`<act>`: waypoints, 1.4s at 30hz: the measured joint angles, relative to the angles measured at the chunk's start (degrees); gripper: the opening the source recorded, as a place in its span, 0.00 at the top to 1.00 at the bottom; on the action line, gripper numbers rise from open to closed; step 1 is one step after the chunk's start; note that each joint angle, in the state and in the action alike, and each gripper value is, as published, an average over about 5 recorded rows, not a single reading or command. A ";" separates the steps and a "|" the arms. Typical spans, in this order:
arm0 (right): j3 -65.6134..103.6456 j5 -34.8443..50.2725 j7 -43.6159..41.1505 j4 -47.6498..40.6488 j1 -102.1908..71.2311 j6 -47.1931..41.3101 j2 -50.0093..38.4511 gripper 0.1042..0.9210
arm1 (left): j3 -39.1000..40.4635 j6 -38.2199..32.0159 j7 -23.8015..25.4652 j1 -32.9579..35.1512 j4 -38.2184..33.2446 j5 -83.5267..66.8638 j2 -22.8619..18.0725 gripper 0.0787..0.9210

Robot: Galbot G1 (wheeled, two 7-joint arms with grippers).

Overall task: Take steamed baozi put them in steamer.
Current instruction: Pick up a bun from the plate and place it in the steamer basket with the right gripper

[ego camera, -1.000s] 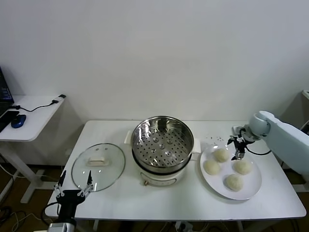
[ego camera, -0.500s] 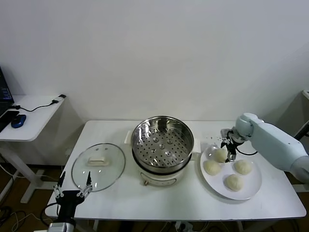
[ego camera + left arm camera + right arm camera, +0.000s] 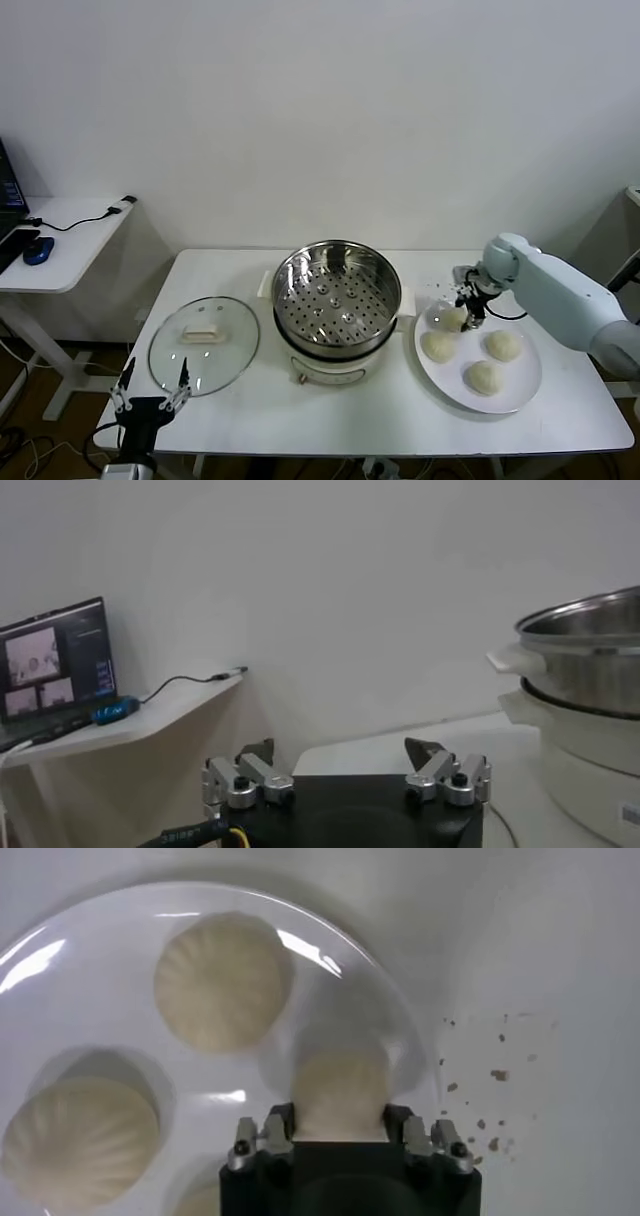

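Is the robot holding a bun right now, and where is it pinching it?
Yes. The right gripper is shut on a steamed baozi, pinching its two opposite sides while it sits on the white plate. The left gripper is open, holding nothing.

Right gripper (image 3: 468,303) down on the plate (image 3: 520,385), closed around the far-left baozi (image 3: 452,318).

Three more baozi lie on that plate, right of the steamer (image 3: 336,308). The glass lid (image 3: 204,344) lies left of the steamer; the left gripper (image 3: 151,390) hangs open near the lid's front edge.
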 measured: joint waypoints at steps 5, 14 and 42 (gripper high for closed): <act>-2.20 1.49 -1.00 1.58 2.56 1.92 -0.99 0.44 | 0.09 -0.04 -0.12 0.21 0.16 0.06 -0.01 0.12; -13.57 3.63 -3.91 7.25 17.95 12.73 -0.26 0.44 | 0.48 0.15 -0.60 0.63 0.25 0.78 0.02 0.12; -19.14 -14.55 -1.49 17.62 27.73 41.30 20.70 0.43 | 0.73 0.43 -2.57 3.39 -1.36 1.57 -0.86 0.12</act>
